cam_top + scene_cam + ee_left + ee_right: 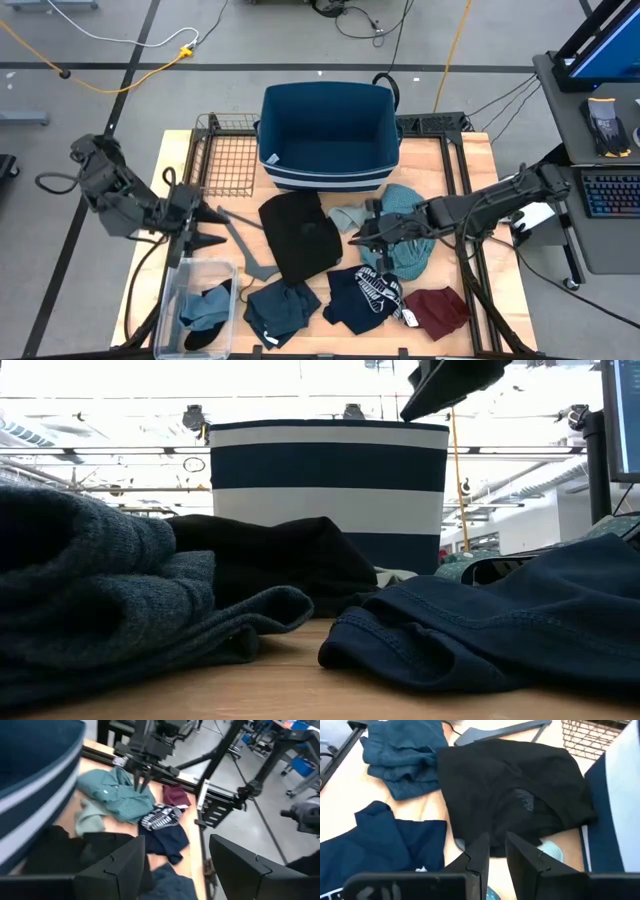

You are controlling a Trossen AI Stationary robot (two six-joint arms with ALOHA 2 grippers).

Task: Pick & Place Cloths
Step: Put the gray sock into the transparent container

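Several cloths lie on the table. In the high view these are a black one, a teal checked one, a pale green one, a navy one with white print, a maroon one and a dark teal one. My right gripper hovers between the black cloth and the teal checked cloth, its fingers a narrow gap apart and holding nothing. My left gripper waits half open at the table's left.
A blue basket with white stripes stands at the far middle, beside a wire rack. A grey hanger lies left of the black cloth. A clear bin at the near left holds more cloths. Black frame rails run along the right.
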